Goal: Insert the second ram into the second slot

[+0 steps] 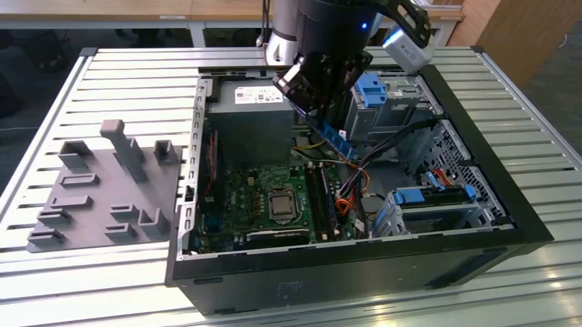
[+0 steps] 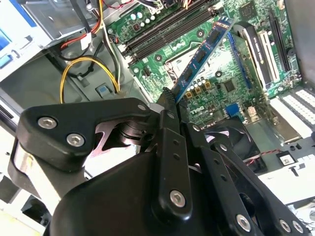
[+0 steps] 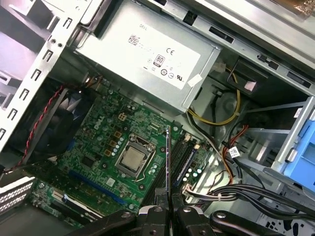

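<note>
Your claw (image 2: 171, 101) is clamped around the middle of the second ram (image 2: 204, 51). The stick lies crosswise in the fingertips, sticking out on both sides of them. It hangs clear above the board, one end near the memory slots (image 3: 186, 157), inside the open case (image 1: 364, 272) on the counter (image 1: 118, 75).

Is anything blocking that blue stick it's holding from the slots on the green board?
Nothing visible. The end effector holds the ram over the board; the slots lie clear, cables off to one side.
</note>
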You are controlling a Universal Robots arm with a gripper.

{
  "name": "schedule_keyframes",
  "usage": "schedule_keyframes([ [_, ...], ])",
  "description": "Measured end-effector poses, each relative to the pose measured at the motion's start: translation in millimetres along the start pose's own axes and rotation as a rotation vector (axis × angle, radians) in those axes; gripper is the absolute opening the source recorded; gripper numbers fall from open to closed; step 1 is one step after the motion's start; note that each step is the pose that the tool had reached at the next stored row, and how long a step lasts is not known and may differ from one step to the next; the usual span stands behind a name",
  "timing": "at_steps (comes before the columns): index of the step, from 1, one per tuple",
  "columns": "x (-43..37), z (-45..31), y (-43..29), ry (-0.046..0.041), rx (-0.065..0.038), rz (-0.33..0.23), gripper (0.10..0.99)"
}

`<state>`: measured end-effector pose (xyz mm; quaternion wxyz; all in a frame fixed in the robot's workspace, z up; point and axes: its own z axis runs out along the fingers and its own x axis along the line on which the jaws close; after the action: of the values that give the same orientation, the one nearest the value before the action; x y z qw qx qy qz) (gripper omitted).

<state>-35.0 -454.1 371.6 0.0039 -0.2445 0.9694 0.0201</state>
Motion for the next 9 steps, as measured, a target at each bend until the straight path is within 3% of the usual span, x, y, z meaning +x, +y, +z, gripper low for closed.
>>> schedule_keyframes([
  [9,0.0,0.0,0.0,-0.0017,0.001,0.045,0.137],
])
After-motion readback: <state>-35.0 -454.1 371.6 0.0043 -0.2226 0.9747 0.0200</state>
